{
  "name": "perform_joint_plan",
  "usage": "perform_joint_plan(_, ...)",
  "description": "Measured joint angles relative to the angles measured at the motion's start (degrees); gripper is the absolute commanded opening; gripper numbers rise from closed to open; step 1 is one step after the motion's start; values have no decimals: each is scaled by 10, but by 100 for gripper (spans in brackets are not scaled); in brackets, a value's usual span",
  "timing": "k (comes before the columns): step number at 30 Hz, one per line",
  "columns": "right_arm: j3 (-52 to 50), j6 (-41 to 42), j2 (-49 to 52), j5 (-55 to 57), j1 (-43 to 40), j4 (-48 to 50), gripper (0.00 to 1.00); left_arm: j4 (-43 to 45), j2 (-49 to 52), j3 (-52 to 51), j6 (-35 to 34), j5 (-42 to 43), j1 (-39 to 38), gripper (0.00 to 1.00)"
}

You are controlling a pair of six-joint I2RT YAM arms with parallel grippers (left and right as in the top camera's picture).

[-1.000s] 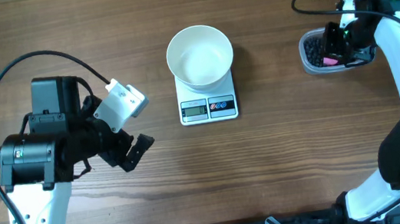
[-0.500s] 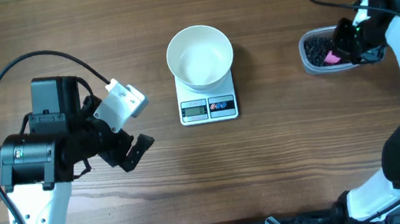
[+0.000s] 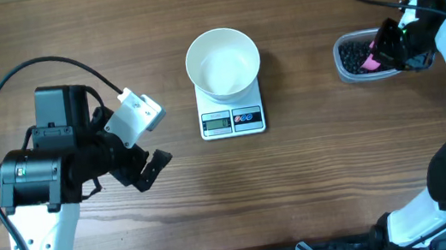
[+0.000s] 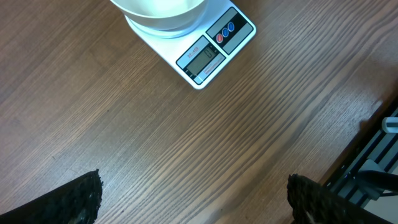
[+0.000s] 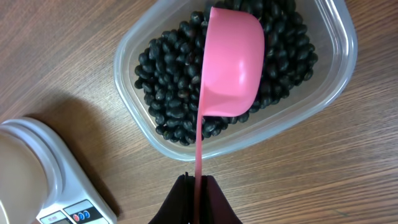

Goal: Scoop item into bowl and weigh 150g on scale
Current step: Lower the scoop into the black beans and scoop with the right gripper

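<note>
Now the right jaws are clamped on the thin handle of a pink scoop [image 5: 231, 62], its cup tipped on its side over the black beans [image 5: 161, 87] in the clear tub [image 5: 127, 65]. Left jaws gape wide above the bench [image 4: 186, 137], off to the left of the scale [image 3: 233, 120], where the white bowl [image 3: 223, 63] sits.

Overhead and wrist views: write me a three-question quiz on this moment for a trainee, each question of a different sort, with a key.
1. True or false: the white bowl stands on the scale.
2. The right hand is shut on: A) the pink scoop, by its handle; B) the bowl's rim; C) the scale's edge.
3. Fill in: the left hand is ___, holding nothing.
Key: 1 true; 2 A; 3 open.
</note>
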Motion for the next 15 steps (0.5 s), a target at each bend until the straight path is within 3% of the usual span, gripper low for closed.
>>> perform_joint_plan(15, -18, -6, 0, -33, -32, 5, 4, 0, 0, 0, 0, 0, 0, 100)
